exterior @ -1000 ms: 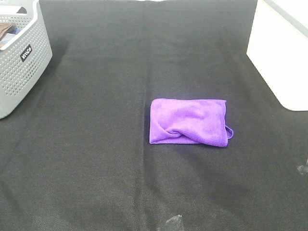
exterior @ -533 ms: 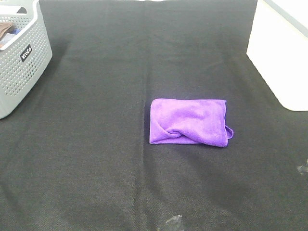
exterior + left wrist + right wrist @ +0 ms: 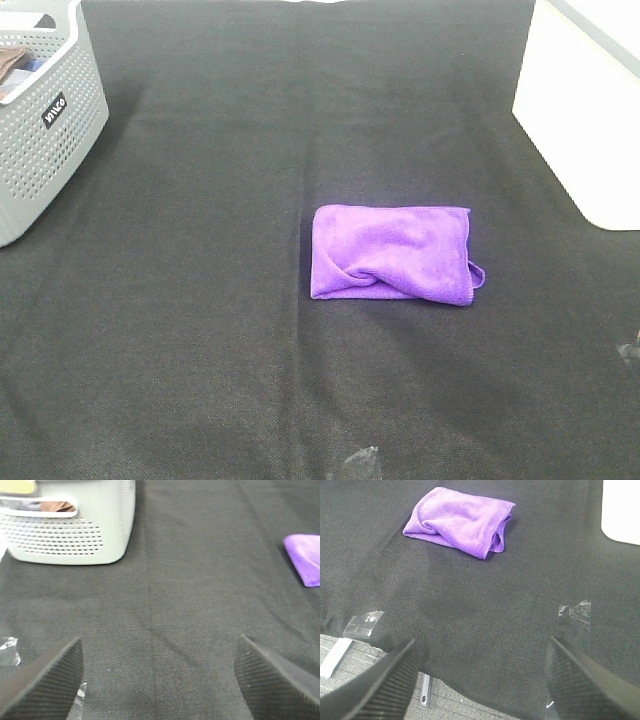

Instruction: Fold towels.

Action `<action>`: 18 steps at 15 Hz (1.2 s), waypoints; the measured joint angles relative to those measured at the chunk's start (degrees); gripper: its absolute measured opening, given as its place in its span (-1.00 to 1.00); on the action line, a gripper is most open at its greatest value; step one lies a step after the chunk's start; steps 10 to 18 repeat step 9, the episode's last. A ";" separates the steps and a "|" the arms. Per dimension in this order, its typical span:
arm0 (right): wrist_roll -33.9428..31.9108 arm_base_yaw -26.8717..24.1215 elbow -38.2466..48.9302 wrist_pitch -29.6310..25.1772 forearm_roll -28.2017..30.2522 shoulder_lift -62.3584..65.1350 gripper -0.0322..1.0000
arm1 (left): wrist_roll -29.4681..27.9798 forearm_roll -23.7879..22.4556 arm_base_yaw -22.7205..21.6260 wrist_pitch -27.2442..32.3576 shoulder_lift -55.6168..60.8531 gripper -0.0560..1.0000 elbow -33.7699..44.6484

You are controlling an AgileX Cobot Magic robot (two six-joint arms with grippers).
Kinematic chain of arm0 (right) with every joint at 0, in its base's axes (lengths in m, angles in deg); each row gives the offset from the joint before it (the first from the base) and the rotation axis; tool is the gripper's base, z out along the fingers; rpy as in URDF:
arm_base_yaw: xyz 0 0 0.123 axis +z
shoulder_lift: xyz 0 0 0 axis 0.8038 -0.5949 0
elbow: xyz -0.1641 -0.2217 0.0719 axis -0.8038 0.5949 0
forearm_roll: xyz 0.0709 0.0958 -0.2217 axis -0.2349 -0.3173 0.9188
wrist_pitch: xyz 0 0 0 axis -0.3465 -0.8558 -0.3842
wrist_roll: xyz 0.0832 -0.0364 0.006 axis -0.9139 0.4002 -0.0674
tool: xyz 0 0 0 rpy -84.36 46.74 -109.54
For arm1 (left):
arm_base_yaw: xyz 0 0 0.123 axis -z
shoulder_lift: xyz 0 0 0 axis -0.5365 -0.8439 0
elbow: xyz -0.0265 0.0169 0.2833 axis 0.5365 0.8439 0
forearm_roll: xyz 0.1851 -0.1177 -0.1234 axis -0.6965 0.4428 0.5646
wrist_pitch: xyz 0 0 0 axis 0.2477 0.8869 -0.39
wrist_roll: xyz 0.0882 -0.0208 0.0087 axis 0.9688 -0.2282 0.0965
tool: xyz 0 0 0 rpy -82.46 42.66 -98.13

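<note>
Nothing has shifted since the earlier frames: the purple towel [image 3: 392,253] lies just as it did, and neither arm shows in the high view.

One towel is on the worktop [image 3: 200,330], folded into a rough rectangle with a twisted crease along one long edge and a small loop of hem poking out at one short end. One grey perforated basket [image 3: 45,120] stands at the worktop's far left corner, and one white box [image 3: 585,110] at the far right.

Both tools are empty. The left tool [image 3: 159,680] has its two ribbed black fingers [image 3: 47,682] spread wide apart over bare black cloth, touching nothing. The right tool [image 3: 480,680] likewise stands with its fingers [image 3: 580,682] parted and nothing between them.

From the left tool, the towel [image 3: 305,557] lies well ahead and off to the right, only its corner in that camera's picture; the basket [image 3: 70,522] sits ahead and to the left. From the right tool, the towel [image 3: 460,522] lies well ahead and slightly left, and the white box [image 3: 622,510] ahead to the right.

Black woven fabric covers the worktop, with faint fold lines. Four pieces of clear tape [image 3: 575,611] hold it near its front edge: two by the right tool, two by the left. Below the edge by the right tool, grey carpet floor [image 3: 350,685] shows.

Inside the basket, something brown [image 3: 55,506] shows through the handle slot; what it is cannot be told. A small black label [image 3: 53,109] sits on its side.
</note>
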 joint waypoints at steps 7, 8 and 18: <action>0.00 0.00 0.00 0.00 0.00 0.00 0.38 | -0.06 0.00 -0.23 0.00 0.00 0.55 0.00; 0.00 0.00 0.00 0.00 0.00 0.00 0.38 | -0.06 0.00 -0.23 0.00 0.00 0.55 0.00; 0.00 0.00 0.00 0.00 0.00 0.00 0.38 | -0.06 0.00 -0.23 0.00 0.00 0.55 0.00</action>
